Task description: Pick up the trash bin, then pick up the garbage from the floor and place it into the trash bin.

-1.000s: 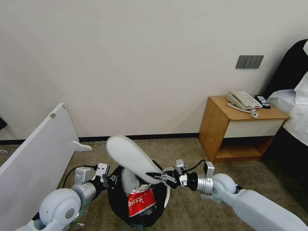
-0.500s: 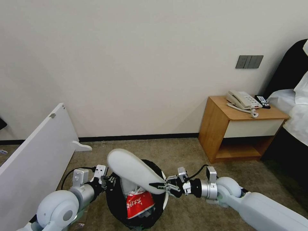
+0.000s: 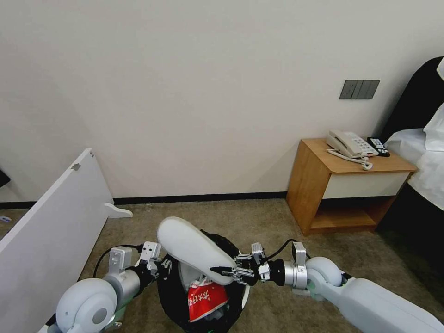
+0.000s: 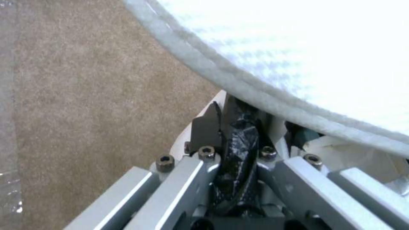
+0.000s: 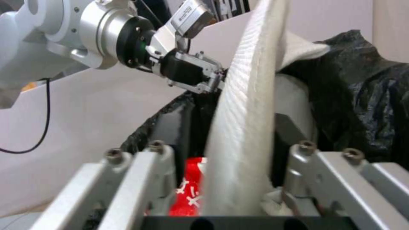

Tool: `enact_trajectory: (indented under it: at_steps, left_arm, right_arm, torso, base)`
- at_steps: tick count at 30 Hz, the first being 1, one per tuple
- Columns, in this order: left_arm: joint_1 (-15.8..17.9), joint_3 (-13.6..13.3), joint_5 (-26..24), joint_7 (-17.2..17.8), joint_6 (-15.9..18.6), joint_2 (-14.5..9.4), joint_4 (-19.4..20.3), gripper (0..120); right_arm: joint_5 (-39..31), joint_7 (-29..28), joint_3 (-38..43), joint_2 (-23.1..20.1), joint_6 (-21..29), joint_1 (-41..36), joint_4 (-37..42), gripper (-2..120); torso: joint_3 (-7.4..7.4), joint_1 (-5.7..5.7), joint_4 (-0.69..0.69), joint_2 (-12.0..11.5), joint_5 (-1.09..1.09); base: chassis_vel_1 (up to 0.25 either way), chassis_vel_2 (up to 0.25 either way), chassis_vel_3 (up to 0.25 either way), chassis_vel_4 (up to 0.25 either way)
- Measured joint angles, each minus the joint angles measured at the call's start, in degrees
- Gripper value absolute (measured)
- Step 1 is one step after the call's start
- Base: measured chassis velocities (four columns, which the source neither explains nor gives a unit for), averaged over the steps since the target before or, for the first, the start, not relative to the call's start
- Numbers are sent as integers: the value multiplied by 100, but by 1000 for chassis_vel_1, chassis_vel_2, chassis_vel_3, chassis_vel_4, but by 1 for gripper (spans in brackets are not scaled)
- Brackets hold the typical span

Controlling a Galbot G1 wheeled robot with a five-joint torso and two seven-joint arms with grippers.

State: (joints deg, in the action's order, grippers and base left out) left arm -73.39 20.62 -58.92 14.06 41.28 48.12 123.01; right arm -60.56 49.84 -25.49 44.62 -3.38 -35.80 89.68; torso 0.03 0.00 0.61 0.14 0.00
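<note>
Right tool [image 3: 231,272] releasing white slipper [image 3: 194,247] above trash bin [image 3: 173,296], left tool [image 3: 163,268] gripping bin rim at 9 o'clock

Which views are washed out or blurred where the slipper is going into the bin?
Left wrist view: the slipper is blown out to near-white and soft; the left gripper pinching the black bag reads clearly. Right wrist view: the slipper in the right gripper keeps its weave, though the nearest edge is soft. Head view: evenly lit, the trash bin partly hidden behind the slipper.
</note>
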Motion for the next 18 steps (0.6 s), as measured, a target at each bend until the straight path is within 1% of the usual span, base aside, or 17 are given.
enact_trajectory:
  at_steps: [1, 2, 4, 5, 8, 9, 11, 12, 13, 14, 15, 16, 17, 18]
  left_arm:
    - [0, 2, -1, 0, 1, -8, -2, 2]
    - [0, 2, -1, 0, 1, -8, -2, 2]
    - [4, 22, 12, -2, 2, -18, -32, 2]
    - [4, 22, 12, -2, 2, -18, -32, 2]
    - [19, 28, 57, -11, 2, -23, -51, 2]
    - [19, 28, 57, -11, 2, -23, -51, 2]
    - [27, 29, 70, -12, 6, -24, -50, 2]
    - [27, 29, 70, -12, 6, -24, -50, 2]
    - [34, 32, 72, -12, 7, -26, -50, 2]
    - [34, 32, 72, -12, 7, -26, -50, 2]
    - [41, 37, 74, -12, 7, -30, -50, 2]
    - [51, 42, 76, -12, 8, -34, -57, 2]
    - [51, 42, 76, -12, 8, -34, -57, 2]
    - [64, 43, 76, -11, 10, -36, -70, 2]
  right_arm:
    - [31, 7, 1, -5, -15, 7, 0, 48]
    - [31, 7, 1, -5, -15, 7, 0, 48]
    - [88, 12, 30, -27, -53, 22, 20, 60]
    - [88, 12, 30, -27, -53, 22, 20, 60]
    - [318, 15, 70, -67, -139, 69, 65, 74]
    - [318, 15, 70, -67, -139, 69, 65, 74]
    - [648, 12, 151, -73, -253, 95, 42, 85]
    - [648, 12, 151, -73, -253, 95, 42, 85]
    - [806, 10, 195, -72, -316, 96, 34, 90]
    - [806, 10, 195, -72, -316, 96, 34, 90]
    - [996, 10, 241, -74, -377, 96, 48, 96]
    - [1244, 11, 287, -74, -460, 96, 64, 99]
    - [1244, 11, 287, -74, -460, 96, 64, 99]
    - [1594, 13, 344, -62, -579, 96, 64, 99]
  torso:
    - [0, 0, 0, 0, 0]
    - [0, 0, 0, 0, 0]
    - [0, 0, 1, 0, 0]
    - [0, 0, 1, 0, 0]
    - [0, 0, 1, 0, 0]
    - [0, 0, 1, 0, 0]
    - [0, 0, 0, 0, 0]
    - [0, 0, 0, 0, 0]
    - [0, 0, 0, 0, 0]
    - [0, 0, 0, 0, 0]
    - [0, 0, 0, 0, 0]
    - [0, 0, 0, 0, 0]
    - [0, 0, 0, 0, 0]
    - [0, 0, 0, 0, 0]
  base:
    - [0, 0, 0, 0]
    - [0, 0, 0, 0]
    - [0, 0, 0, 0]
    - [0, 0, 0, 0]
    - [0, 0, 0, 0]
    - [0, 0, 0, 0]
    - [0, 0, 0, 0]
    - [0, 0, 0, 0]
    - [0, 0, 0, 0]
    - [0, 0, 0, 0]
    - [0, 0, 0, 0]
    - [0, 0, 0, 0]
    - [0, 0, 0, 0]
    - [0, 0, 0, 0]
